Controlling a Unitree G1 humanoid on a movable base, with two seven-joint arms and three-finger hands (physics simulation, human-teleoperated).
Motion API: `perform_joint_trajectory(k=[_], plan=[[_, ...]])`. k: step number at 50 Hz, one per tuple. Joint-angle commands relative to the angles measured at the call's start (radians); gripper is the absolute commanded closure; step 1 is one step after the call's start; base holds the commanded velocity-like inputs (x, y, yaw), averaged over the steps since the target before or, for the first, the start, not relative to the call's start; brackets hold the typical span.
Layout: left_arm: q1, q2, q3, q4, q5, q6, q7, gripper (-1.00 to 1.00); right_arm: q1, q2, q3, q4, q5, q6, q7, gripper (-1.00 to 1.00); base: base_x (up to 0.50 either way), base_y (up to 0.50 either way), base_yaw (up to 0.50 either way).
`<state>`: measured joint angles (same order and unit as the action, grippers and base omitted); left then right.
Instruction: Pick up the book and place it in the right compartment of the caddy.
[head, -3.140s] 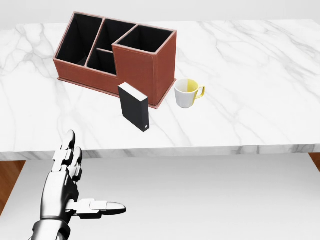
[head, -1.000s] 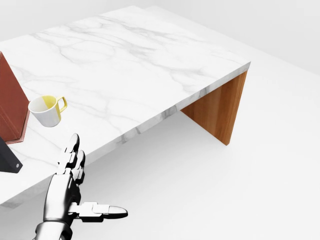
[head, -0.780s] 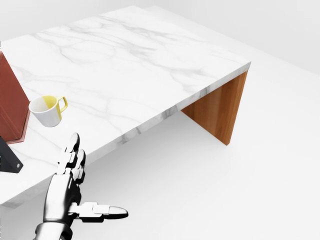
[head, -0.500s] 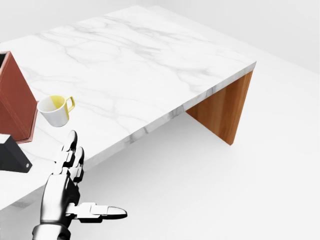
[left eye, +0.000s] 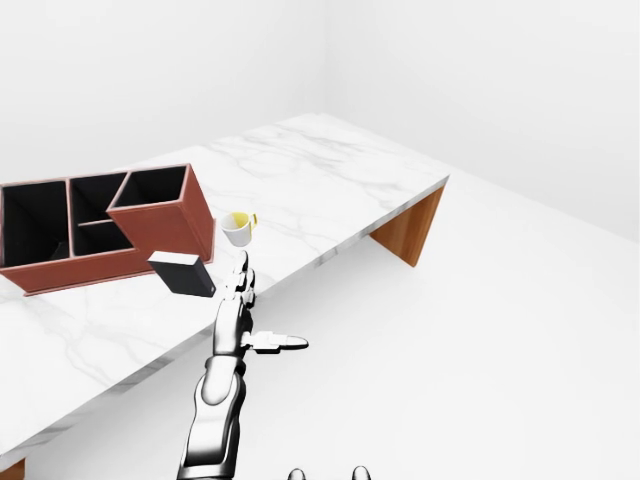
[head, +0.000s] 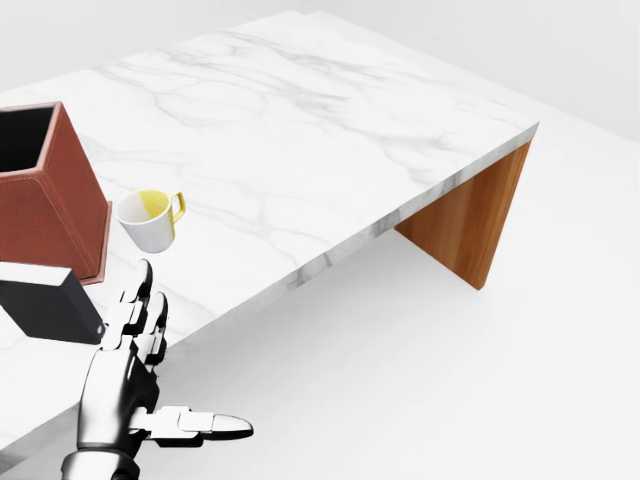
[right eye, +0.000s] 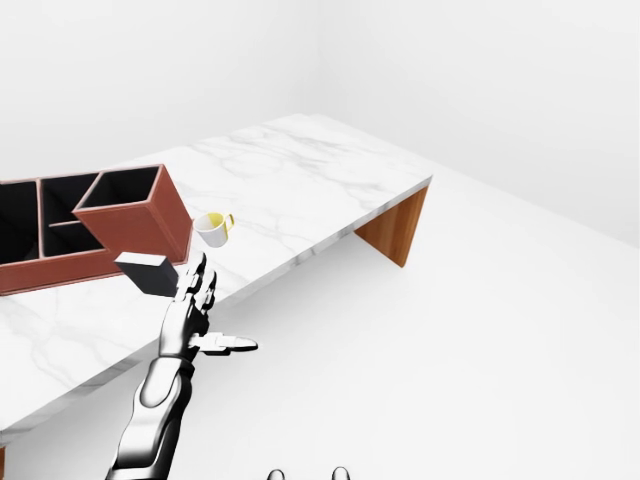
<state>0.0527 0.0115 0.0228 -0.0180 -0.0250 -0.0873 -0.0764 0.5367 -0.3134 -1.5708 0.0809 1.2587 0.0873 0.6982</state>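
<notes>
- Left hand (head: 130, 385): fingers straight, thumb out sideways, nothing in it; low beside the marble table (left eye: 330, 185) edge, likely just parked during base travel.
- Right hand: out of view.
- Black book (left eye: 182, 273): upright on the table, just beside the brown caddy (left eye: 95, 225); untouched.
- Right compartment (left eye: 150, 188): open-topped, nearest the book, so a short lift.
- White-and-yellow mug (left eye: 237, 228): near the caddy's right wall, a possible snag.
</notes>
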Motion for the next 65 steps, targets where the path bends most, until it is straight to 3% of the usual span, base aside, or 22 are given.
perform_joint_trajectory(k=[1,65], plan=[[0.001,0.000,0.003,-0.001,-0.007,0.000,-0.001,-1.00,0.001,0.001,0.000,-0.002,0.002,0.000,0.000,-1.00,0.12,0.16,0.00],[0.028,-0.004,-0.009,-0.030,-0.032,0.000,-0.032,-1.00,0.002,-0.002,0.000,0.001,0.000,0.000,0.000,-1.00,0.12,0.16,0.00]])
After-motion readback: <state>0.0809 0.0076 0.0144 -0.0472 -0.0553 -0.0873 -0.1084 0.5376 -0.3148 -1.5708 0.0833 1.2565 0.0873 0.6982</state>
